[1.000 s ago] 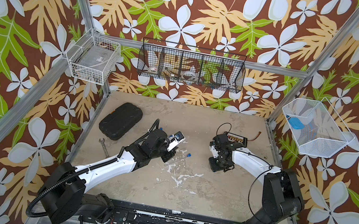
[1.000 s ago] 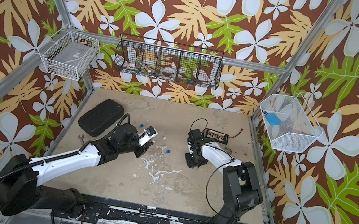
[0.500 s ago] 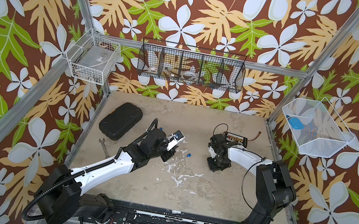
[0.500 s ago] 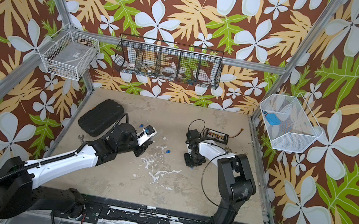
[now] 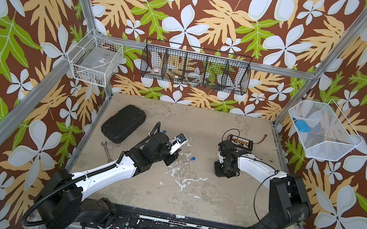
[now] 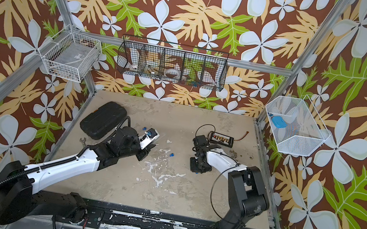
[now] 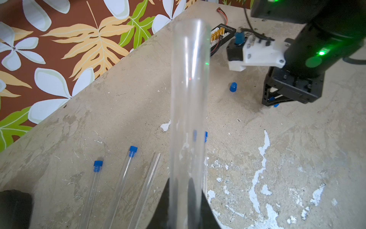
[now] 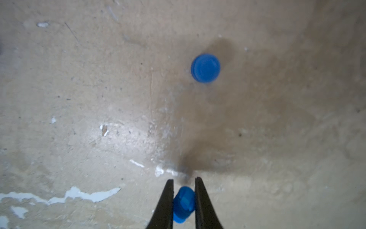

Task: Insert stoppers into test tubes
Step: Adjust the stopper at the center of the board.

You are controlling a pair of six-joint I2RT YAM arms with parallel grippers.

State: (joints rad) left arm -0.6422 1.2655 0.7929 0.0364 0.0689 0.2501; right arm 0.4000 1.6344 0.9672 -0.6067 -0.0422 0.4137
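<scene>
Right wrist | right gripper point(image 8: 184, 181) closing on stopper point(image 8: 183, 204) between its tips | left gripper point(image 7: 185, 198) clamping test tube point(image 7: 188, 95)

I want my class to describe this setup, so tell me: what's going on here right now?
A two-armed robot is plugging test tubes. The left pincer grips a clear test tube with no stopper in it. The right pincer is closing on a small blue stopper down at the table; a second stopper sits loose nearby. Beside the held tube lie three stoppered tubes and one open tube.
</scene>
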